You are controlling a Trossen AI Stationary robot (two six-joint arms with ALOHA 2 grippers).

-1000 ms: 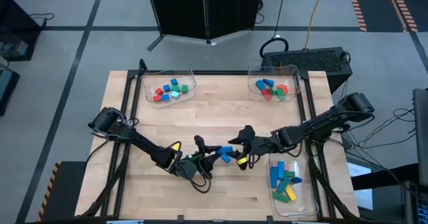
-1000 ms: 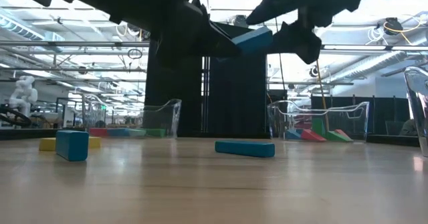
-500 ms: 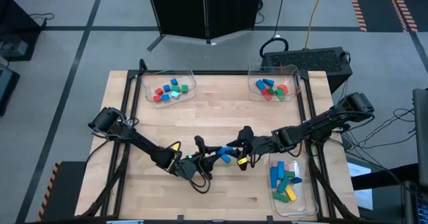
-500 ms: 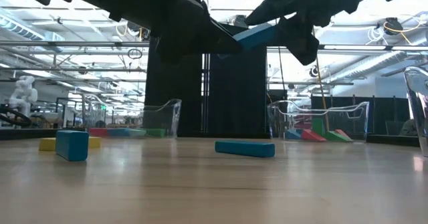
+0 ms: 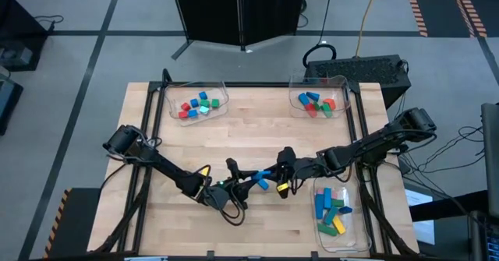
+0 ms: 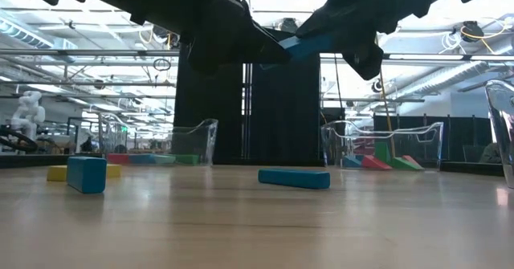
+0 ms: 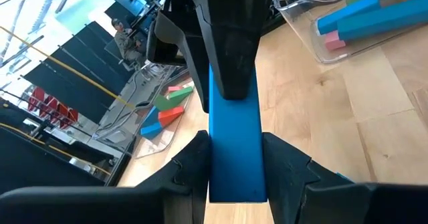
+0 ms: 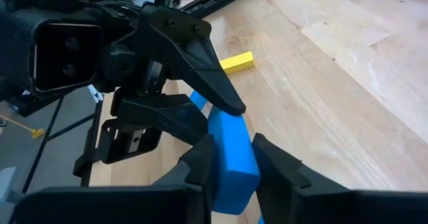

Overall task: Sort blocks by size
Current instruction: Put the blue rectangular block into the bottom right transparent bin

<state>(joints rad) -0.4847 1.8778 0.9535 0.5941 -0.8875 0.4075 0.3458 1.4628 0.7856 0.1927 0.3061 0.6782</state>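
A long blue block (image 5: 263,174) hangs in the air over the table's near middle, held between both grippers. My left gripper (image 5: 251,178) comes at it from the left and is shut on one end. My right gripper (image 5: 274,172) comes from the right and is shut on the other end. In the low view the block (image 6: 309,44) slants well above the table. On the table under them lie a teal bar (image 6: 294,178), a blue cube (image 6: 87,174) and a yellow block (image 8: 235,62). My left gripper pinches the blue block's near end by its two long sides (image 7: 234,158) between its two fingers, which lie along the block, close to level. The block is clear of the table. My right gripper pinches the block's opposite end (image 8: 231,158) between its two fingers, coming from the table's right and slanting a little down. The fingers lie along the block, which is lifted clear.
Clear trays stand at the far left (image 5: 199,105) and far right (image 5: 320,101) with small blocks. A third tray (image 5: 335,214) at the near right holds long bars. Bare wood lies at the table's middle and near left.
My right gripper has shut its fingers on the free end of the blue block, which my left gripper kept holding in place above the table. Neither arm has shifted otherwise.
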